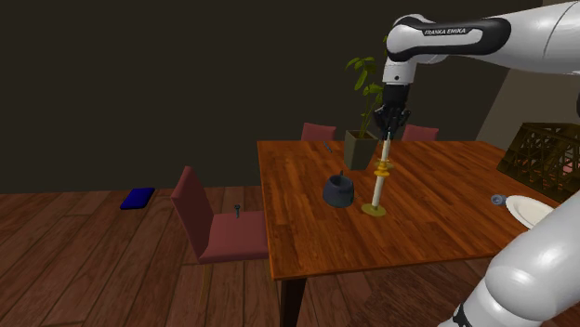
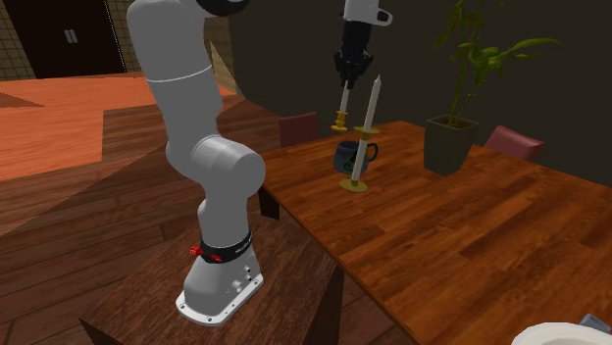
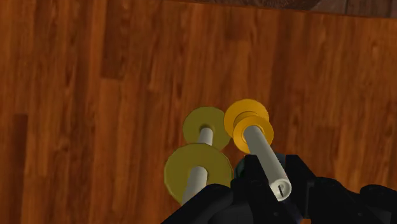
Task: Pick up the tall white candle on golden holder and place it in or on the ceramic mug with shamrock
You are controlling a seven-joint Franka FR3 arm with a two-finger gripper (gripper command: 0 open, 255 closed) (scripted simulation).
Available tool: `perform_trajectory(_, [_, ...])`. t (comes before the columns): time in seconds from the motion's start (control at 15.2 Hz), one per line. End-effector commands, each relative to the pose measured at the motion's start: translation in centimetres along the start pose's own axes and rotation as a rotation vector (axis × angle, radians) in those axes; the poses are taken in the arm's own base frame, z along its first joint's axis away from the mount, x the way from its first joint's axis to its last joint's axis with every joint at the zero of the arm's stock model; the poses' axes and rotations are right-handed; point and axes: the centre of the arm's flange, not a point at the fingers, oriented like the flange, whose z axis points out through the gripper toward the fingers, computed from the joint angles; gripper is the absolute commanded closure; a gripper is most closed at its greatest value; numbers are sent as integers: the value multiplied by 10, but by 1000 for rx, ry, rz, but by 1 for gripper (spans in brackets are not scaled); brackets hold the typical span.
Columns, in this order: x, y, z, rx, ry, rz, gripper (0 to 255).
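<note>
Shoulder view: the gripper [image 1: 390, 121] is pinching the candle [image 1: 387, 147] near its top and holding it clear above the table [image 1: 437, 232]. Its gold holder [image 1: 382, 170] is dangling near the dark mug [image 1: 338, 190].

Second exterior view: a second candle [image 2: 372, 108] is standing right beside that mug.

Wrist view: the jaws are clasping the thin stick just under the wick.

It's looking light, stiff, smooth, probably brittle and bottom-heavy, so a high grip on the stick should be letting it hang plumb.

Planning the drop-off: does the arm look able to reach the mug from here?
Probably yes: the tool holds its candle above the table, and the mug is uncovered, but a second candle stands close beside it.
</note>
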Motion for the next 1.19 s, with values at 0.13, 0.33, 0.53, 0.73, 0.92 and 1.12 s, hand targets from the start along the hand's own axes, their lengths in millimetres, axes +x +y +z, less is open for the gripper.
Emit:
perform_trajectory(0.13, [48, -16, -20, 0, 0, -1, 255])
perform_trajectory(0.33, [82, -28, -36, 0, 0, -1, 255])
perform_trajectory(0.53, [119, -41, -52, 0, 0, -1, 255])
perform_trajectory(0.73, [122, -41, -36, 0, 0, -1, 255])
perform_trajectory(0.92, [124, -40, -21, 0, 0, -1, 255])
perform_trajectory(1.12, [127, -40, -5, 0, 0, -1, 255])
